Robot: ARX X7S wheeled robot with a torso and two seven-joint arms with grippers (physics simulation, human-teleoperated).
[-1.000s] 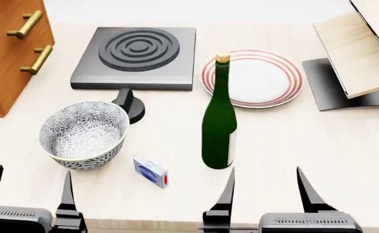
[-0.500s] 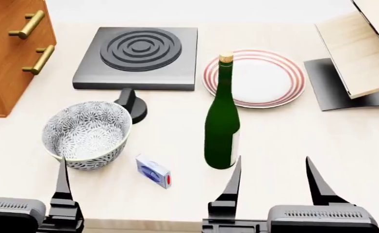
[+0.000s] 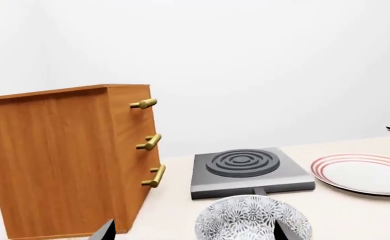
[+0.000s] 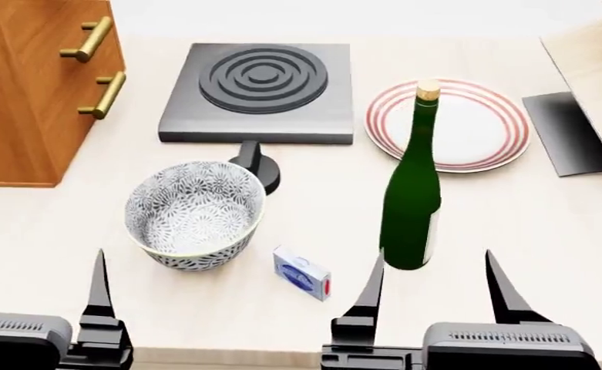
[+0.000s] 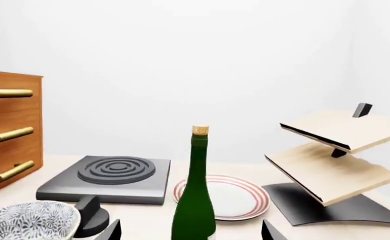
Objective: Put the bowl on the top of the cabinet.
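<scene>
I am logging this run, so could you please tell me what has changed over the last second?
The head view shifted: bowl, bottle, hob, plate and cabinet all slid right in the picture, keeping their spacing, so the camera moved, not the things. Left gripper and right gripper remain open, low at the near edge, holding nothing. The bowl remains on the table.

Pale table [image 4: 547, 223] bears cabinet [image 4: 23, 92], hotplate [image 4: 260, 89], bowl [image 4: 193, 212], plate [image 4: 475, 127], bottle [image 4: 411, 193].
</scene>
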